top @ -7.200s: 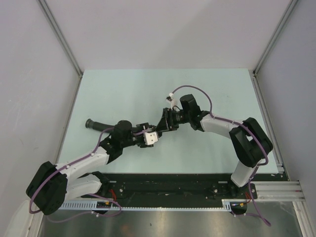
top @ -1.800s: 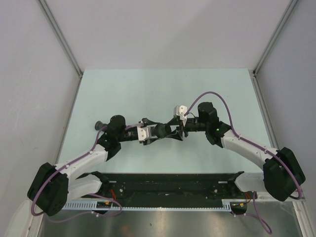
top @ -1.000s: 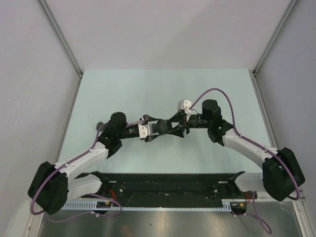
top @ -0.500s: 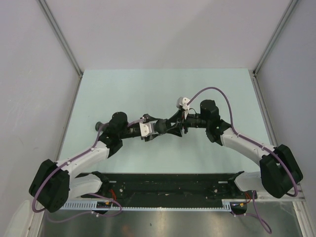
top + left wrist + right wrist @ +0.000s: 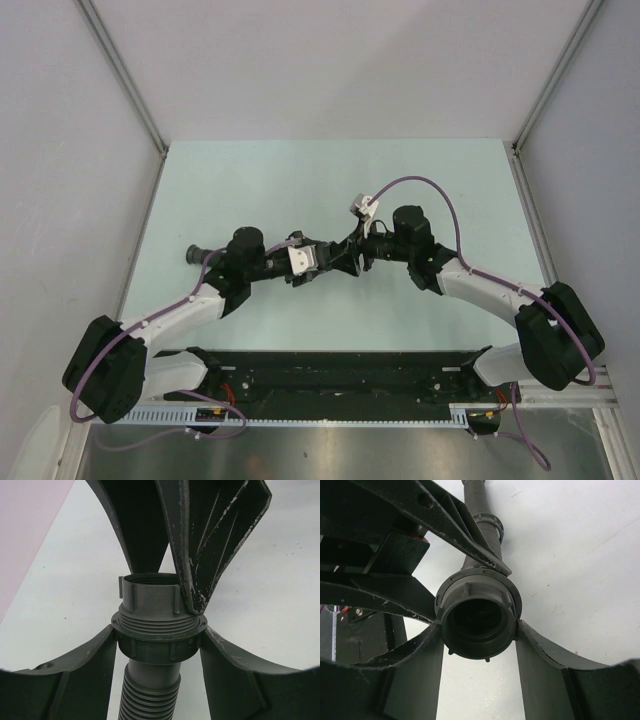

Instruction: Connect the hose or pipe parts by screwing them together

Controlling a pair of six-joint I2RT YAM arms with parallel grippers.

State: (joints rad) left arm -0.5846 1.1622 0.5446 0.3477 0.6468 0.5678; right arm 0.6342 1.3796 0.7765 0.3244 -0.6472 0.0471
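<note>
Left wrist: left gripper (image 5: 158, 641) pinches the tube (image 5: 150, 695) at its collar. Just ahead, right gripper (image 5: 479, 625) clamps the ring nut (image 5: 478, 615).

Pale green table (image 5: 250, 180) between plain grey walls (image 5: 350, 70)

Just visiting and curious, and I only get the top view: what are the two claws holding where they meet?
Observer: The left gripper clamps a ribbed hose by its collar.
Visitor: And the right one?
Observer: The right gripper pinches a nut on the hose's open end.
Visitor: Is it screwed on?
Observer: Not fully, it seems: bare threads show between nut and collar.
</note>
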